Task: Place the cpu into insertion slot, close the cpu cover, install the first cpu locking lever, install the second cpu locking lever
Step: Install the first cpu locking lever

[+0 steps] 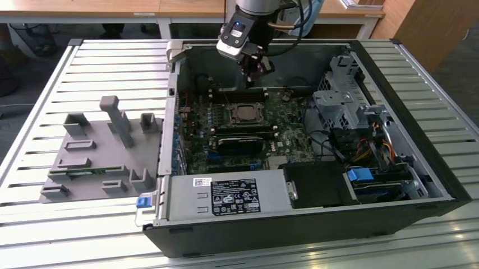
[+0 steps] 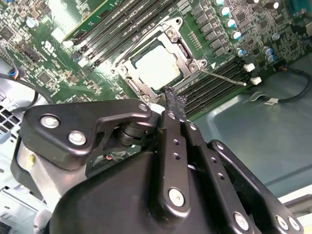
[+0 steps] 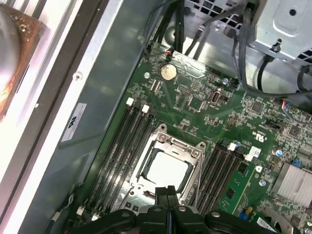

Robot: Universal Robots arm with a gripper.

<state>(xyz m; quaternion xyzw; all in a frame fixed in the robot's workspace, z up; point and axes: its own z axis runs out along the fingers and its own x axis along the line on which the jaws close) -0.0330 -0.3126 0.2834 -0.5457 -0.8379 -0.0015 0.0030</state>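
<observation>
Above the edge of the cpu cover (image 3: 176,145), the empty pincer (image 3: 165,191) hangs, tips together; misaligned descent could scrape the seated cpu (image 3: 165,170) or slip off the locking lever (image 2: 225,77).

Matte black metal end effector (image 2: 172,96) built of angular linkage bars (image 2: 97,119) studded with silver round-headed screws (image 2: 77,138); narrow fingers (image 2: 171,131), rough-textured at the tips; silver-grey wrist block (image 1: 233,35) bearing a blue mark.

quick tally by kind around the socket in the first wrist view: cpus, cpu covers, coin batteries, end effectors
cpu: 1
cpu cover: 1
coin battery: 1
end effector: 1
total: 4
</observation>
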